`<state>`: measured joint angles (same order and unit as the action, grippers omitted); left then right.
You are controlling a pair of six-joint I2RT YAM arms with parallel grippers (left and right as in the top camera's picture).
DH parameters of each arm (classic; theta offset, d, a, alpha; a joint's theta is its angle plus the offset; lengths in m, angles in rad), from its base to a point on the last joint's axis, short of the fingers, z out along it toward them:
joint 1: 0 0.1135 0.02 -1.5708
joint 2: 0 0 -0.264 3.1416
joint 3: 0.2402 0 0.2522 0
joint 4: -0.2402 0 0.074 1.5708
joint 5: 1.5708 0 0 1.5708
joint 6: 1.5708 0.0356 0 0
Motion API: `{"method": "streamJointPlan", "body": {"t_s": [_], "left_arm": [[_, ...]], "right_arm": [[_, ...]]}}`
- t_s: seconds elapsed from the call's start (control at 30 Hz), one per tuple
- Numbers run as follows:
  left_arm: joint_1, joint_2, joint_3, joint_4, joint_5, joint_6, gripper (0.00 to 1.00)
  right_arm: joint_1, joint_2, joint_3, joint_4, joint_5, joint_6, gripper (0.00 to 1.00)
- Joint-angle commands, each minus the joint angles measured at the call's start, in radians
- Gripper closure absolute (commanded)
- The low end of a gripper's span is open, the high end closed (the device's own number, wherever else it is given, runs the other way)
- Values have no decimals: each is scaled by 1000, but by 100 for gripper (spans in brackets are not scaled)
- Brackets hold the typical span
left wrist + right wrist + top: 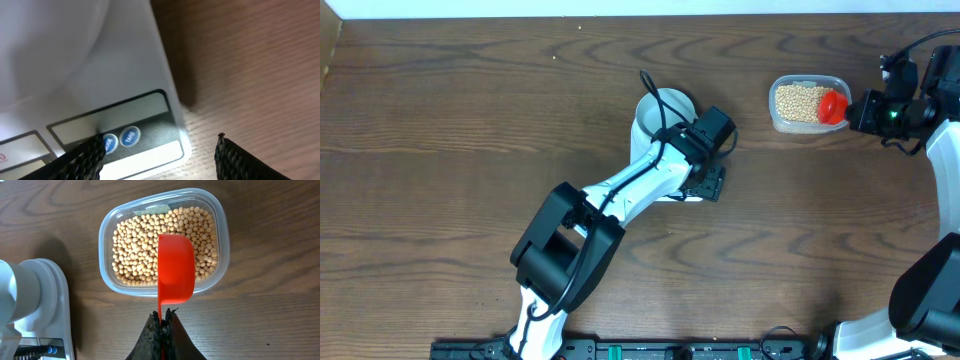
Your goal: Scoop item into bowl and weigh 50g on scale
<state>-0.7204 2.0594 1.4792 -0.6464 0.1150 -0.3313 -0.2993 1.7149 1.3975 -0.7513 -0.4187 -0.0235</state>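
On the dark wood-grain worktop (450,150), a flat white rectangular digital scale (130,65) carries the small round pale bluish-white bowl (660,112) at centre. The left tool (159,145) is spread wide and empty above the scale's buttons. At 3 o'clock from the bowl, a clear rounded plastic tub (106,230) holds small tan-yellow beans (135,245). The right tool (162,325), clamped on a red plastic scoop (175,270), poises it over them. A shallow, level dig would likely limit spills.

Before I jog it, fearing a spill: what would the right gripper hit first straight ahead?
Right gripper: probably the clear tub's near rim, red scoop over the beans; height unclear.
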Motion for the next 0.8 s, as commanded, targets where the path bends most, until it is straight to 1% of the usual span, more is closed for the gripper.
{"method": "streamJointPlan", "body": {"t_s": [0.0, 0.6, 0.77], "left_arm": [[12, 19, -6, 0, 4, 24, 27], [30, 26, -6, -13, 5, 24, 27], [30, 26, -6, -40, 4, 24, 27]], "right_arm": [[0, 10, 12, -10, -10, -16, 99], [0, 10, 12, -10, -10, -16, 99], [0, 10, 12, -11, -10, -16, 99]]}}
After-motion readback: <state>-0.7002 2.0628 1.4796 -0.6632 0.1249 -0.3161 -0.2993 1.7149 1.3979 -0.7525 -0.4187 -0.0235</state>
